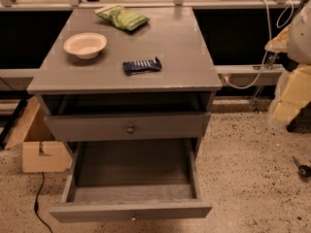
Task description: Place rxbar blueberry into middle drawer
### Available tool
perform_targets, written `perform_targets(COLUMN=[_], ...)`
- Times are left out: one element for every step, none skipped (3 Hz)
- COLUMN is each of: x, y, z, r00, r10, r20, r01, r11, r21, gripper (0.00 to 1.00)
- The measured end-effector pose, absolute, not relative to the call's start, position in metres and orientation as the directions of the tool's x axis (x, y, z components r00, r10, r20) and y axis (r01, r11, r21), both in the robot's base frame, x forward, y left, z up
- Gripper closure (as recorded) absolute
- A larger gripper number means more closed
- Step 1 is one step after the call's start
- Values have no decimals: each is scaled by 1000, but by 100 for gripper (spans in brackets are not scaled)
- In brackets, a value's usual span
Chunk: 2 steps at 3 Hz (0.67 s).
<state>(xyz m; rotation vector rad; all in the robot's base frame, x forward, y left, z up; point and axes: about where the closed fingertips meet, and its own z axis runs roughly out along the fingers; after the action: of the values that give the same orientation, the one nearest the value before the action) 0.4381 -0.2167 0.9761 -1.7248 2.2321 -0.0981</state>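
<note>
The gripper (286, 103) hangs at the far right edge of the view as a blurred, pale yellowish shape, above the speckled floor (243, 174) and well apart from the cabinet. Whether it is open or closed I cannot tell, and nothing can be seen in its hold. To its left stands the grey cabinet (194, 47). The rxbar blueberry (141, 65) lies flat on the cabinet top toward the near edge, roughly at the middle, with its long side running left to right. A shallow cream bowl (85, 45) sits to the left of the bar and a little farther back, apart from it. A green snack bag (122, 17) lies at the far edge of the top. Below the top, the upper drawer (87, 127) is partly open, a dark knob at the centre of its front. Beneath it the middle drawer (97, 211) is pulled well out toward the near side, its plain grey inside showing. A cardboard box (41, 154) rests on the floor at the cabinet's left, with a black cable (36, 205) trailing just in front of it.
</note>
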Motion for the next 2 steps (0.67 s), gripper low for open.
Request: perform_targets(x=[444,490], y=[-213,-188], z=[977,973], r00=[-212,-152], r10=[-952,-943], r20=[-220,-295], r01=[-930,-937], r11=[266,233], r21=[-254,-261], gripper=[0,0])
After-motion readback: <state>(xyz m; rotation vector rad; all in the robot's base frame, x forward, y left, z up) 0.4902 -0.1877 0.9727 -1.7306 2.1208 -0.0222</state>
